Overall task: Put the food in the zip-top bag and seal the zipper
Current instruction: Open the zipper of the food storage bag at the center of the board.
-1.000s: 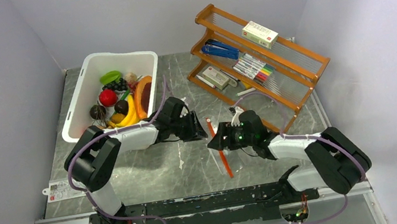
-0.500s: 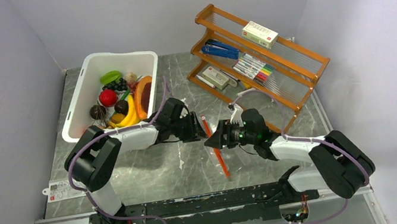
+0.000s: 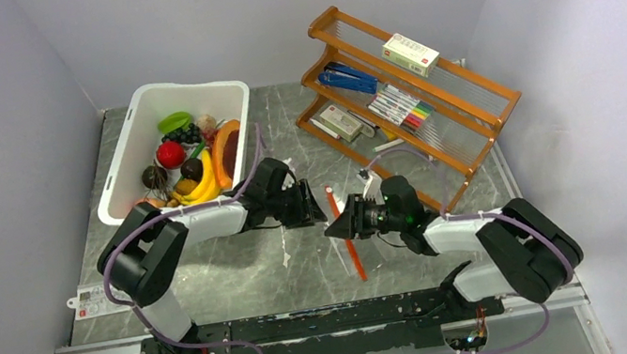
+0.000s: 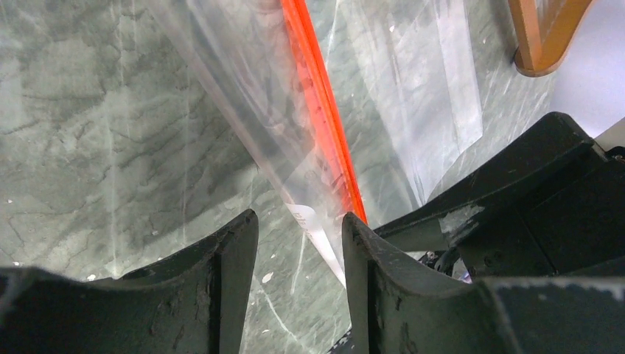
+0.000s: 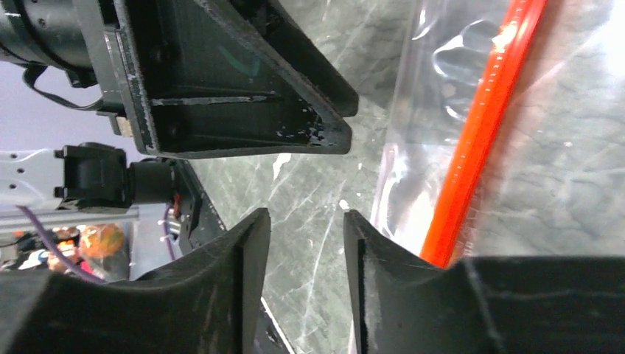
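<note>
Clear flat plastic zip-top bag (image 4: 243,110) lies slanted over the grey marbled table top (image 4: 74,110). Thin orange-red zipper strip (image 4: 320,110) runs from the top edge down to the tip of one black finger (image 4: 365,273) of the left gripper (image 4: 298,225). Jaws stand apart, with bag film and a small white tab (image 4: 317,236) in the gap. Black angular body of the other arm (image 4: 545,169) sits at right, orange wooden foot (image 4: 542,37) top right.

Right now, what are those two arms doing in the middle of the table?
The left gripper has the edge of a clear flat plastic zip-top bag, by its orange-red zipper strip, between partly open jaws. The right gripper stands beside that strip, jaws apart, holding nothing. The small plastic toy food sits in the white plastic bin, none bagged yet.
</note>
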Controlling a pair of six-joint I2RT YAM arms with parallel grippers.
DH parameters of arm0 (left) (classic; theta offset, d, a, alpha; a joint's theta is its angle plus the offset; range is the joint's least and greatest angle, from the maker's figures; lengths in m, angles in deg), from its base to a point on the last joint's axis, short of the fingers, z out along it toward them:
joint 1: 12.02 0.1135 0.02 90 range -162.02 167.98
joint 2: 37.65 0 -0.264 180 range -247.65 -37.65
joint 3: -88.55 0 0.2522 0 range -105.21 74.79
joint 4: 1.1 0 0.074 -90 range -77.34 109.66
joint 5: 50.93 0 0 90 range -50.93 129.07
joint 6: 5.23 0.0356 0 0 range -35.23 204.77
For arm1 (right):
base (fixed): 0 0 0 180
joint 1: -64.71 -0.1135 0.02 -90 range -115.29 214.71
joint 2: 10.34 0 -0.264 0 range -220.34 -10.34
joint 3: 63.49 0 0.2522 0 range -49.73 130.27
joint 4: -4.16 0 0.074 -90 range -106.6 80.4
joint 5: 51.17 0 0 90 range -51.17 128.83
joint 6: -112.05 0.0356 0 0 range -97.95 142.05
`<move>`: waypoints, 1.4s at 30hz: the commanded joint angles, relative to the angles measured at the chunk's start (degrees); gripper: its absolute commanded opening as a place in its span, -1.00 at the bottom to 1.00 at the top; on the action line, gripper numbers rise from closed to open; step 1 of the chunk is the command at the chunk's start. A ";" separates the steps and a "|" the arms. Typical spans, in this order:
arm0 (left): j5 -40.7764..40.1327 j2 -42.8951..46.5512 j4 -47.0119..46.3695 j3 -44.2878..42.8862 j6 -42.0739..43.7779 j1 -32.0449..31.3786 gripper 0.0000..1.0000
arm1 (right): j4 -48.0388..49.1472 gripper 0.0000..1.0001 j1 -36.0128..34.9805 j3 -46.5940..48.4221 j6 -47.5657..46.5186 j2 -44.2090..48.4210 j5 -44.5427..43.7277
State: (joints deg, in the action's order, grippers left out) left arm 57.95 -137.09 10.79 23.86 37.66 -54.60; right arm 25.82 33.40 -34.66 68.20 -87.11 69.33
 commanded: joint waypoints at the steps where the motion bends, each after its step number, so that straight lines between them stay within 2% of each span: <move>1: 0.46 1.73 -1.27 -0.01 0.87 -0.47 -0.09 | -8.75 -0.07 0.11 1.96 -3.56 4.54 -6.74; 3: 0.42 1.43 -1.28 -0.27 1.05 -0.44 -0.10 | -14.59 0.06 0.27 2.78 -5.58 6.79 -10.68; 7: 0.66 0.31 -1.38 -0.95 1.32 -0.48 -0.11 | -16.92 0.23 0.44 3.08 -6.90 6.86 -12.28; 17: 0.47 -0.17 -0.99 -1.53 1.56 -0.47 -0.10 | -8.99 0.28 0.64 2.28 -4.24 -0.69 -8.21; 25: -0.48 0.24 -0.02 -1.80 2.11 -0.48 -0.11 | -3.56 0.07 0.55 1.61 -2.73 -0.72 -3.83; 30: -0.39 0.98 -0.26 -1.85 2.03 -0.47 -0.08 | -0.32 -0.01 0.48 1.04 -1.46 0.41 -0.83; 42: 2.24 1.90 -4.13 -0.19 1.29 -0.47 -0.01 | 5.64 -0.13 -1.16 0.37 0.45 -3.96 1.56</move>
State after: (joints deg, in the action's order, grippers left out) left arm 58.84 -136.96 9.46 23.86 38.86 -54.60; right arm 27.91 32.94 -33.76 68.00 -90.21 70.05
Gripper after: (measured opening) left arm 0.497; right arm 0.439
